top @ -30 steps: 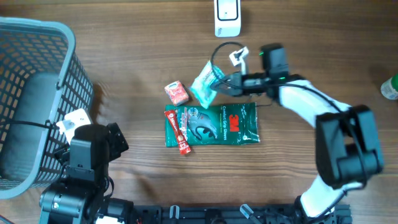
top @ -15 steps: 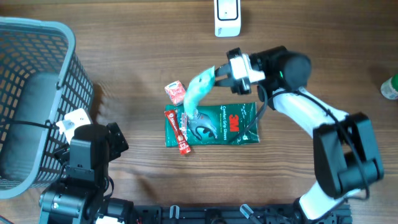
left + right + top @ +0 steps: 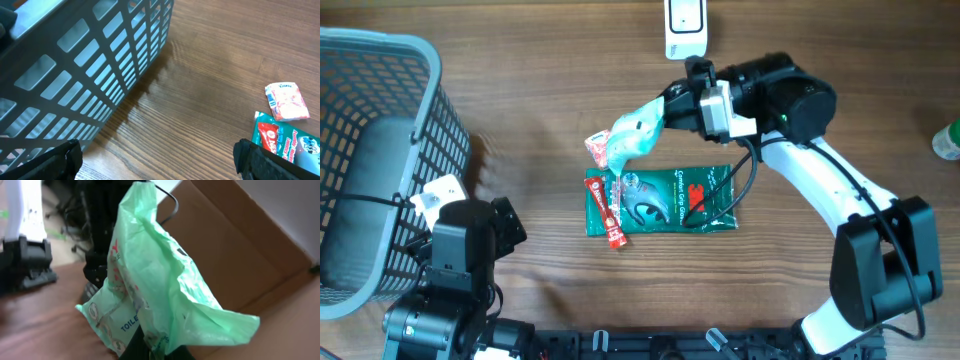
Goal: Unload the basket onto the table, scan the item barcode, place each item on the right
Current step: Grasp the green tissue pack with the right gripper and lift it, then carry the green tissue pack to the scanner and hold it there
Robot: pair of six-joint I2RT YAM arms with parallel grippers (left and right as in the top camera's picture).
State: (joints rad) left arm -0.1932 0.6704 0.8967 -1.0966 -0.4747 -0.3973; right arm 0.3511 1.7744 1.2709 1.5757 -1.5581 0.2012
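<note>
My right gripper (image 3: pixel 672 112) is shut on a pale green plastic packet (image 3: pixel 635 131) and holds it in the air above the table, just below the white scanner (image 3: pixel 685 26). In the right wrist view the crumpled packet (image 3: pixel 150 280) fills the middle, printed with blue letters, and the right gripper (image 3: pixel 157 352) pinches its lower edge. No barcode shows on it. My left gripper (image 3: pixel 160 160) is open over bare wood beside the basket, with nothing between its fingers.
A grey mesh basket (image 3: pixel 380 150) stands at the left. A green 3M glove pack (image 3: pixel 670 200), a red stick packet (image 3: pixel 608 212) and a small red-and-white packet (image 3: pixel 603 150) lie mid-table. A green bottle (image 3: pixel 948 140) sits at the right edge.
The right gripper has lifted the green packet and turned its wrist, so the packet now hangs out to the left over the small red-and-white packet. The left arm has not moved.
</note>
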